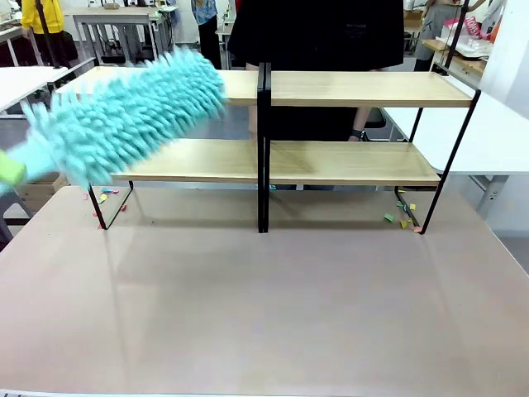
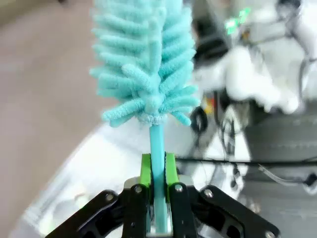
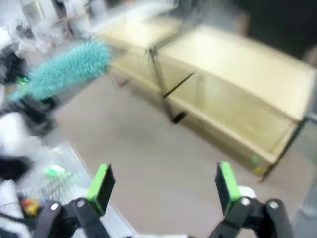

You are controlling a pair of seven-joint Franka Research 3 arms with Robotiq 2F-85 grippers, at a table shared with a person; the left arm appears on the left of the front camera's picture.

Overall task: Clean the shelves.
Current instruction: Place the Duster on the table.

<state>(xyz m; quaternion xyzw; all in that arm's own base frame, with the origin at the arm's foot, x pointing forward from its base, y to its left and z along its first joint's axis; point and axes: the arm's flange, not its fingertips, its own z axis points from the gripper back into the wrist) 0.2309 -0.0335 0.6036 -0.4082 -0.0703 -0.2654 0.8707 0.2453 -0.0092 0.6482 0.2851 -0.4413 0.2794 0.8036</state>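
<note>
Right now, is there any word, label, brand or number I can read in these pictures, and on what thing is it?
None can be read.
The light-wood shelves on the black metal frame: no print.
The fluffy turquoise duster in the left gripper: no label.
Small white mark on the person's black top: too small.

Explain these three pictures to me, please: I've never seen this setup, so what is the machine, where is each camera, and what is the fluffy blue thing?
Two robot arms work at a table. The front picture looks across it at a wooden two-tier rack, the shelves, with a person standing behind. Small coloured scraps lie by the rack's feet. The other two pictures come from cameras on each arm's wrist. In the left wrist picture, the left gripper is shut on the thin handle of a turquoise duster, the fluffy thing; in the front picture it is blurred, at the left end of the shelves. In the right wrist picture, the right gripper is open and holds nothing.
</note>
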